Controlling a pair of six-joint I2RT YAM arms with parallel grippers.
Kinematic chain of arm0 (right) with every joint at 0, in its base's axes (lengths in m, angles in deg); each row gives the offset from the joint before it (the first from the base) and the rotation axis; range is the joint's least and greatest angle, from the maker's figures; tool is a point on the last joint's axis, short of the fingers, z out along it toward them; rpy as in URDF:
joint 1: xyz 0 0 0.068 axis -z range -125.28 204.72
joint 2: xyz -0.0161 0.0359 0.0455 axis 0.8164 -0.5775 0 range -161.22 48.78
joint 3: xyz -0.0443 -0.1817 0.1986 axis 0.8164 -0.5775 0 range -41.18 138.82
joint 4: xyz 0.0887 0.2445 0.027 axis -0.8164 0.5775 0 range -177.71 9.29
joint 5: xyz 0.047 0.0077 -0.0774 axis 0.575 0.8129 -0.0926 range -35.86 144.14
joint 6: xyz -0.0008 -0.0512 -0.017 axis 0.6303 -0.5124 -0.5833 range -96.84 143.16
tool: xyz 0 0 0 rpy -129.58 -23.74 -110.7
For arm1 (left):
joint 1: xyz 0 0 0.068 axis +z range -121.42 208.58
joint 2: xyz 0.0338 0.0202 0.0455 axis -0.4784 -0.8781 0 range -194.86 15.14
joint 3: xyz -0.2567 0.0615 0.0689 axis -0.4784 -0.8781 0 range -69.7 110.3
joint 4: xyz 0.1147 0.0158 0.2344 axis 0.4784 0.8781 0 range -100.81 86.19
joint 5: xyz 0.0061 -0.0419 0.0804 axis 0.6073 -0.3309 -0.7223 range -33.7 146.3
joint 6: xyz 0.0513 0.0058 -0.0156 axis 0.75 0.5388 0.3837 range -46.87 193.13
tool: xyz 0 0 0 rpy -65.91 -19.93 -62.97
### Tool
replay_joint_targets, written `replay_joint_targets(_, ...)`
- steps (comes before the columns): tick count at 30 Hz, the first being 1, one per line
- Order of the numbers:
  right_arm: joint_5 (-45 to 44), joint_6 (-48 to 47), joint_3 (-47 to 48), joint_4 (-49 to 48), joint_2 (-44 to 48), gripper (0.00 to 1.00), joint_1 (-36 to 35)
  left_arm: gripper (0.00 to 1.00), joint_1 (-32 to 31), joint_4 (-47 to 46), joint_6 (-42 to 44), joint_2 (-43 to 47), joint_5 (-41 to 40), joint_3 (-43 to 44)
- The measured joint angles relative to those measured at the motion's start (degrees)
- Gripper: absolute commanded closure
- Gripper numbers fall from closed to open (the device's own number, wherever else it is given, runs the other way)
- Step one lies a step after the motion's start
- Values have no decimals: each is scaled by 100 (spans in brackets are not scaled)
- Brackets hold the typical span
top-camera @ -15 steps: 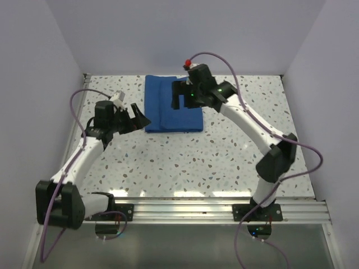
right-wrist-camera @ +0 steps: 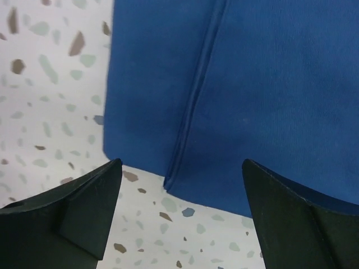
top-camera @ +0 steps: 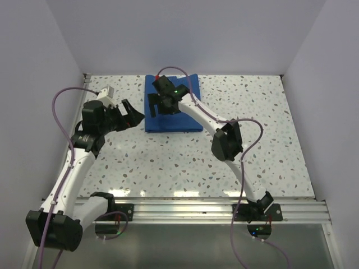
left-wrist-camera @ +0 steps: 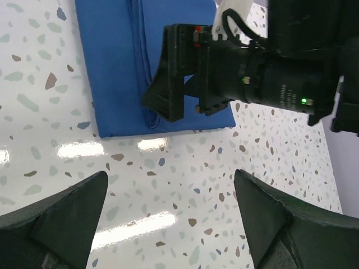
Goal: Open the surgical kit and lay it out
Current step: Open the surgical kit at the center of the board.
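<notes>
1. Desk (top-camera: pixel 168 162). The speckled terrazzo desk carried the kit. Its glossy top showed light glare, so I judged that cloth would slide on it if dragged rather than lifted.

2. Surgical kit (top-camera: pixel 188 124). The royal-blue cloth wrap lay folded flat at the far middle of the desk. No tray or instrument was visible in any view, so its contents could not be confirmed. I judged the cloth soft, light and limp. It would drape from a single pinch and offer no stiffness to push against. Any steel inside would add weight and could shift or slip out if the bundle were tilted. The layers should therefore be peeled open in place, not lifted whole.

3. Right hand (right-wrist-camera: pixel 180 168). My right hand hung over the near-left part of the wrap, fingers spread wide, holding nothing. Contact with the cloth was not evident.

4. Left hand (left-wrist-camera: pixel 168 175). My left hand hovered over bare desk just beside the wrap's near-left corner, fingers apart and empty.

5. Fold line (right-wrist-camera: pixel 196 106). A lapped edge ran lengthwise down the wrap and split a narrower left panel (right-wrist-camera: pixel 148 84) from the wider right one. I judged this free edge, near its open end at the near side, the best place to pinch. A shallow grip there should catch the top layer only.
</notes>
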Motion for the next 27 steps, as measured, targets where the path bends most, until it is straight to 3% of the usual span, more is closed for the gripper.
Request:
replay_joint_targets(3,-105,61,-33,83,-256,12,-35,3,0,214,79,197,-98,0)
replay_joint_targets(4,-131,68,13,105,-372,18,-55,3,0,275,103,254,-127,-2)
replay_joint_targets(9,-415,44,120,105,-769,31,-192,3,0,507,166,428,-232,-4)
replay_joint_targets(10,-474,42,125,105,-774,47,-203,3,0,533,203,431,-238,-4)
replay_joint_targets(12,-525,17,170,122,-774,65,-210,3,0,562,223,407,-251,-4)
replay_joint_targets(13,-553,15,186,140,-776,85,-210,3,0,570,243,387,-256,-4)
replay_joint_targets(15,-616,28,205,177,-778,97,-212,3,0,586,258,328,-271,-4)
replay_joint_targets(23,-702,24,96,175,-636,100,-168,4,0,592,354,50,-323,2)
replay_joint_targets(27,-828,127,-868,-11,308,100,4,5,0,761,481,-221,-525,258)
